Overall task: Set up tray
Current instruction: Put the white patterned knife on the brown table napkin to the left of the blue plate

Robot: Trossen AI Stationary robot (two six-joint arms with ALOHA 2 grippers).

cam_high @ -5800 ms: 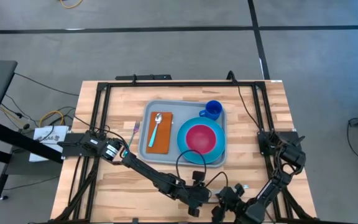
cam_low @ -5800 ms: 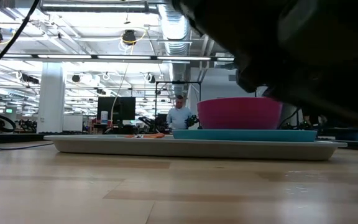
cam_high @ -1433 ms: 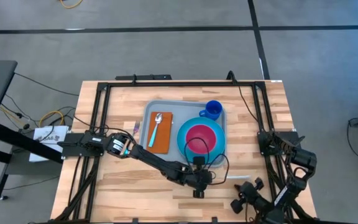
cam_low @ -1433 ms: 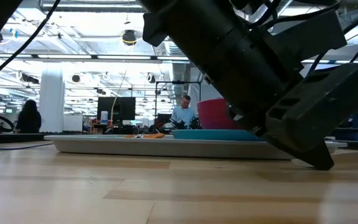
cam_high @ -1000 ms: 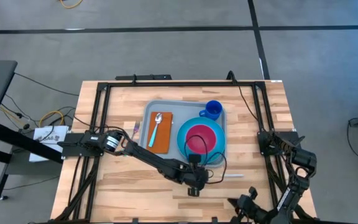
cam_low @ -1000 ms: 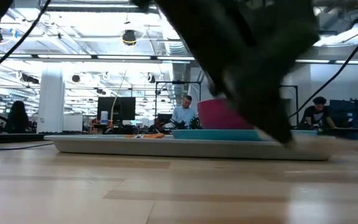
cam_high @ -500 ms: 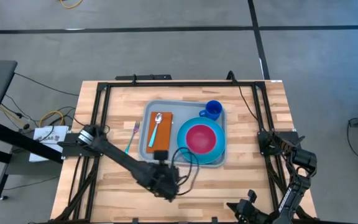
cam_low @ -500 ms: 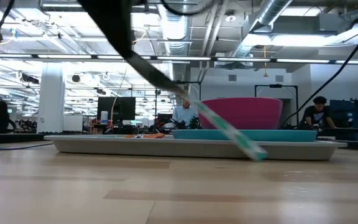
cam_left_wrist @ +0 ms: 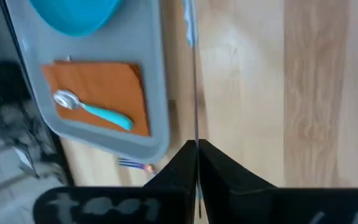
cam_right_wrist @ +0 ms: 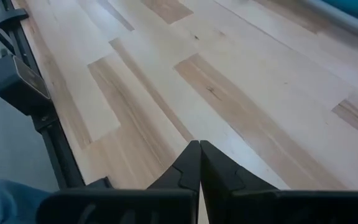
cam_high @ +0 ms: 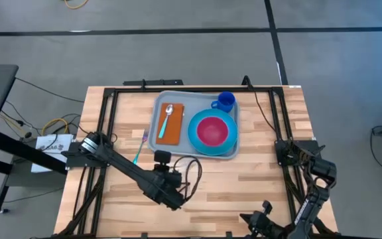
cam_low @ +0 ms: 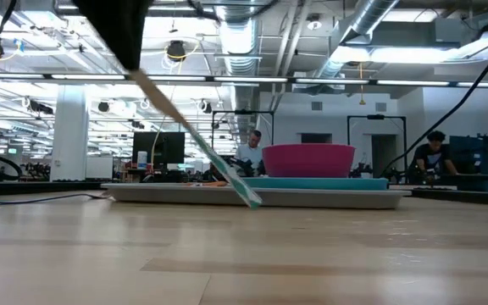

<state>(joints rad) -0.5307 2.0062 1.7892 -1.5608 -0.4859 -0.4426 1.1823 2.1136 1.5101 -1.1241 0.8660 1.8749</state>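
Note:
The grey-blue tray [cam_high: 181, 151] lies on the table toward the far side. On it are a brown-orange napkin [cam_high: 172, 134] with a spoon [cam_high: 167, 121], a light-blue plate [cam_high: 193, 136] with a pink bowl [cam_high: 211, 129], and a blue cup [cam_high: 225, 101]. My left gripper [cam_left_wrist: 196, 144] hangs above the table just near of the tray's left half, shut on a knife [cam_left_wrist: 194, 93] with a teal handle. My right gripper [cam_right_wrist: 199, 144] is shut over bare wood at the table's near right [cam_high: 251, 219]. My left gripper pinches the knife's metal end [cam_left_wrist: 196, 134] between its two fingers, and the knife runs on in line with them. The knife slants down toward the table's right [cam_low: 202, 148]. Its teal end [cam_low: 247, 195] is lowest, by the tray's near rim; whether it touches there I cannot tell.
A purple-and-teal fork [cam_high: 140, 147] lies on the wood left of the tray. A black frame [cam_high: 108, 106] runs along the table's left, far and right sides. Bare wood lies near of the tray. People stand in the room beyond.
My left gripper has lifted the knife off the table and carried it up and toward the table's left, tipping to point more steeply down. In the last half second the tray, with all that lies on it, has slid toward the far edge. The fork stayed put.

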